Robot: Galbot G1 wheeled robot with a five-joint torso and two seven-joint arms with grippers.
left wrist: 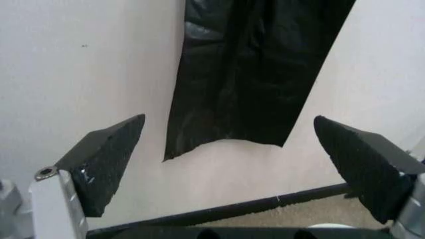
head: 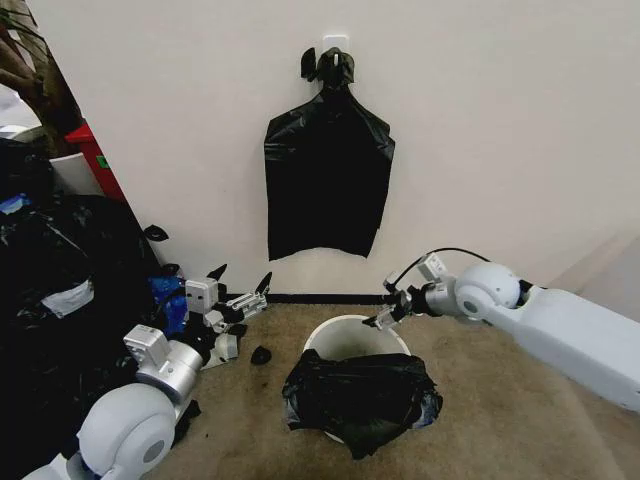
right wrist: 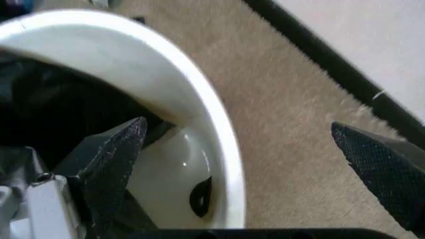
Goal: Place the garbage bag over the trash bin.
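Observation:
The trash bin [head: 345, 330] is a round white bucket standing on the carpet near the wall. The garbage bag [head: 360, 395], black and crinkly, is draped over the bin's near half, and the far rim is bare. My right gripper [head: 383, 312] is at the far right rim. In the right wrist view it [right wrist: 238, 124] is open and straddles the rim [right wrist: 199, 99], with one finger [right wrist: 113, 164] inside the bin beside black plastic [right wrist: 53, 109] and the other outside. My left gripper [head: 241, 277] is open left of the bin, holding nothing, and points at the wall [left wrist: 229, 118].
A flat bunch of black bags [head: 328, 185] hangs from a wall hook behind the bin and also shows in the left wrist view [left wrist: 259, 74]. A big heap of black bags [head: 60, 300] fills the left side. A small black scrap [head: 261, 354] lies on the carpet.

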